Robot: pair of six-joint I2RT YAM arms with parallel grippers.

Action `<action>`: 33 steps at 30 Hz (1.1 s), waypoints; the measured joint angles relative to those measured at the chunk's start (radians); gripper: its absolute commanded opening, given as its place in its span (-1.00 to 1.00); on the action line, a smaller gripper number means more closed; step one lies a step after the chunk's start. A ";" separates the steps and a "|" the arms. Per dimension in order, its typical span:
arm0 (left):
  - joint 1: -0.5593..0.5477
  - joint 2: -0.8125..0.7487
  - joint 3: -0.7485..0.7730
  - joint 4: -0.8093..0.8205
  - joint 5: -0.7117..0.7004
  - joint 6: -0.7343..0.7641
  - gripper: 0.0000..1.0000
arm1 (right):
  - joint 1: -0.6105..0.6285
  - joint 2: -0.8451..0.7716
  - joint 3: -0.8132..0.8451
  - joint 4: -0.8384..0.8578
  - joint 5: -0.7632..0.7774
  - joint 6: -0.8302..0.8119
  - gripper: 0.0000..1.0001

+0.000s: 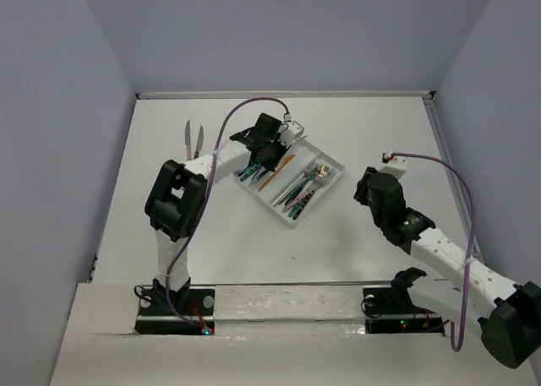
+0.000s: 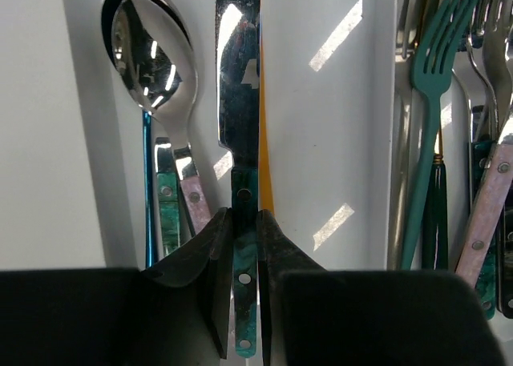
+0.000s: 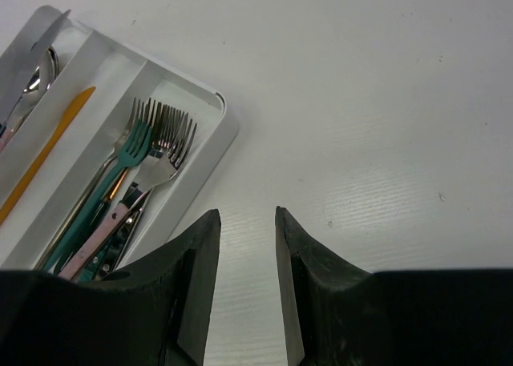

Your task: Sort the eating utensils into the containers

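The clear whitish tray (image 1: 319,197) lies slantwise mid-table. Spoons (image 2: 152,54) fill its left compartment, an orange utensil (image 2: 265,191) lies in the middle one, and forks (image 2: 449,30) fill the right one. My left gripper (image 2: 244,214) is shut on the teal handle of a knife (image 2: 239,102), held lengthwise over the edge between the spoon and middle compartments; in the top view it (image 1: 269,154) hangs over the tray's far end. My right gripper (image 3: 244,212) is open and empty over bare table right of the tray (image 3: 228,122); it also shows in the top view (image 1: 365,187).
Two silver utensils (image 1: 193,139) lie side by side on the table, far left of the tray. Grey walls enclose the table on three sides. The left arm's cable (image 1: 228,124) arcs above the tray's left end.
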 measured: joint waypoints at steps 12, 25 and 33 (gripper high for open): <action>-0.042 0.029 0.049 -0.043 -0.010 -0.019 -1.00 | 0.000 0.000 0.000 0.000 0.000 0.000 -0.21; -0.039 0.092 0.155 -0.187 -0.019 -0.016 -1.00 | 0.000 -0.001 0.000 0.000 0.000 -0.001 -0.21; -0.039 0.092 0.155 -0.227 0.000 -0.018 -1.00 | 0.000 -0.010 0.000 0.000 0.003 -0.001 -0.21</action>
